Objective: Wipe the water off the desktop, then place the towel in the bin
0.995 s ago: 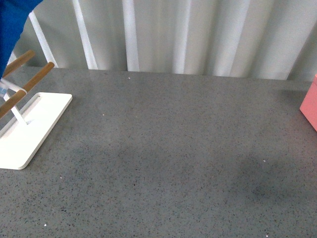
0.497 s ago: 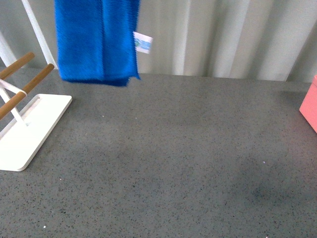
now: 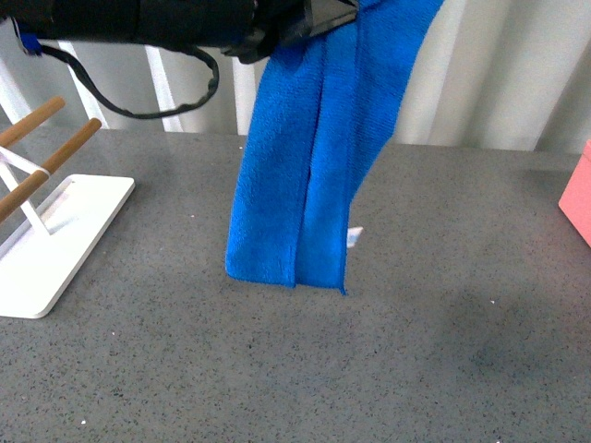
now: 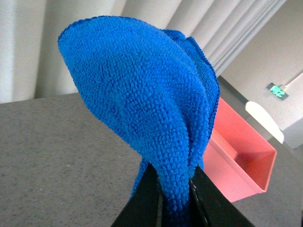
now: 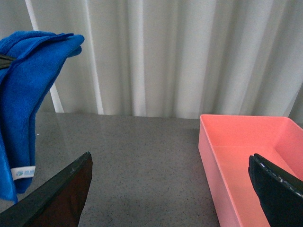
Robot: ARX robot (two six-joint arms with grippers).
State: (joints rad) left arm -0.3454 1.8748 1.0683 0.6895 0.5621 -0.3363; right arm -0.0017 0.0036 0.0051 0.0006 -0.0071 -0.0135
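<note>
Your wide dark grey speckled stone-like desktop [image 3: 388,369] fills the front view. A darker patch toward its right may be the water, though I cannot be sure. The bright blue fluffy microfibre towel [image 3: 305,185] hangs over its middle, folded lengthwise. Whether its lower edge touches the surface, you cannot tell.

The salmon-pink flat-sided bin [image 5: 246,156] sits well apart to the right, and the white flat-based rack with wooden rods [image 3: 55,240] stands at the left.

Your left gripper [image 4: 176,201] is clenched on the towel's bunched top fold. The right gripper [image 5: 170,160] is spread wide, grasping nothing.

Expect the towel to be light, limp and prone to swing, so keep a deep bite on that fold.

Its small white tag [image 5: 22,172] carries a bluish mark, too small to read.
</note>
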